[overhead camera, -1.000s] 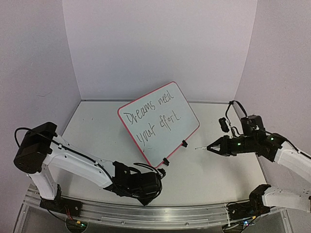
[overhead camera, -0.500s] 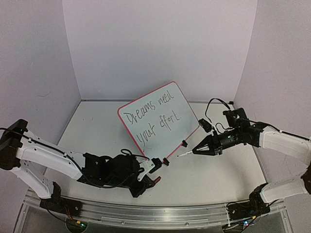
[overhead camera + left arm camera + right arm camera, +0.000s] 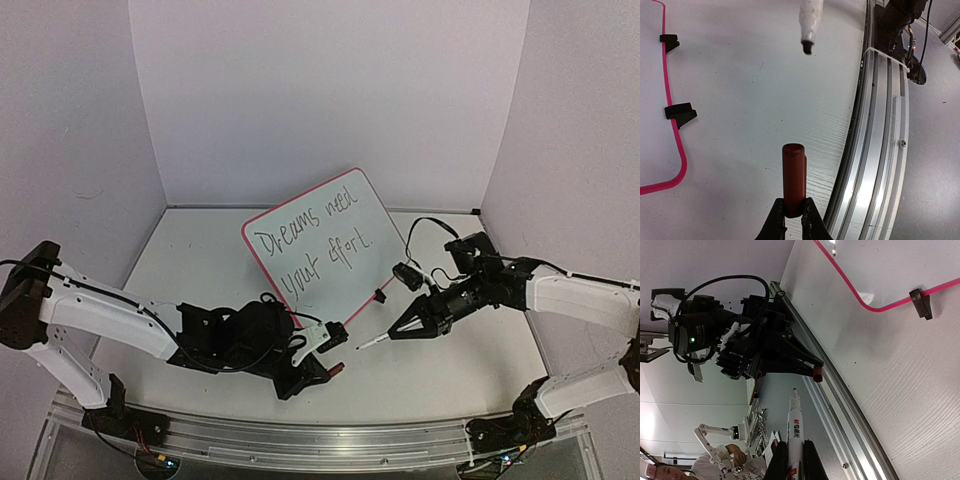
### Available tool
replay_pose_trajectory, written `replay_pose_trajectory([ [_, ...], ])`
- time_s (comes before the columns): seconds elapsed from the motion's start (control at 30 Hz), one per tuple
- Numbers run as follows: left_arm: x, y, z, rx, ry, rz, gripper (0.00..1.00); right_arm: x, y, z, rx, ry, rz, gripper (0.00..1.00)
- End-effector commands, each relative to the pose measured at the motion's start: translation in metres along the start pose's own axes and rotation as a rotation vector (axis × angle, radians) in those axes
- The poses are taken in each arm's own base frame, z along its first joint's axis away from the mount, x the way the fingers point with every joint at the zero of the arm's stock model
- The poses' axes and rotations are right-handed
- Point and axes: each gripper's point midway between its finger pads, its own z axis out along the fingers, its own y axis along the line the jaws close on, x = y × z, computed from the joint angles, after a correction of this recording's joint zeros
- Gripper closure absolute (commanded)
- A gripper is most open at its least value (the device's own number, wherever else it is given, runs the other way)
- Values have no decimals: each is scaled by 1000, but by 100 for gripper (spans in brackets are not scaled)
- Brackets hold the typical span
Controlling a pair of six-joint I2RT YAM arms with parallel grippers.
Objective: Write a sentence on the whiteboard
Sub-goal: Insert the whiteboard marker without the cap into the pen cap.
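The whiteboard stands tilted at the table's middle with handwritten words on it; its pink frame corner shows in the left wrist view and the right wrist view. My left gripper is shut on a dark red marker cap, held low in front of the board. My right gripper is shut on a white marker whose uncapped tip points left at the cap, a short gap apart. The marker tip also shows in the left wrist view.
Two black clip feet hold the board's near edge. An aluminium rail runs along the table's front edge, close in front of the cap. White walls enclose the table on three sides.
My right gripper has carried the marker left and down toward the cap. My left gripper has swung up and right, and the red cap now points at the marker tip.
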Motion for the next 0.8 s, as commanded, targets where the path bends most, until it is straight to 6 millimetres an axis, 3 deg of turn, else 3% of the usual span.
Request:
replay_pose_trajectory([
  [0.0,-18,-6,1,45,-18,38,100,4,1,12,5,46,-30,100],
  [0.77,-26,-13,5,86,-24,46,100,6,-6,30,43,93,-33,100],
])
